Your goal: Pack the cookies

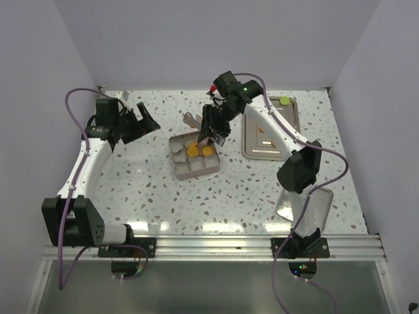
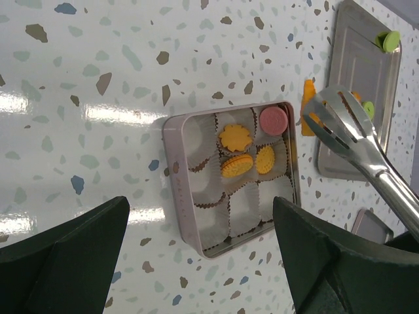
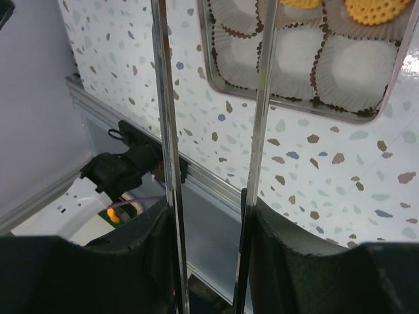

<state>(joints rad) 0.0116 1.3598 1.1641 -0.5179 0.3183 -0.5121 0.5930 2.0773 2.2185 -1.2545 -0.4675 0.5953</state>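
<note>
Speckled terrazzo tabletop carried your pink tin, lined with white paper cups. Four of the cookies sat in its cups: a pink one in a corner cup, a scalloped orange one beside it, an orange sandwich cookie and a yellow dotted one in the next row. The other cups showed only white paper. Two green cookies lay on the metal tray beyond the tin, one at its far corner, one near the tongs' tip.

Your right gripper hung over the tin, jaws clenched on a pair of metal tongs; the tongs' two arms ran up between the jaws in the right wrist view. Your left gripper stood well apart from the tin, jaws released and holding nothing. No brand, label or writing could be read on the tin, tray or cookies.
</note>
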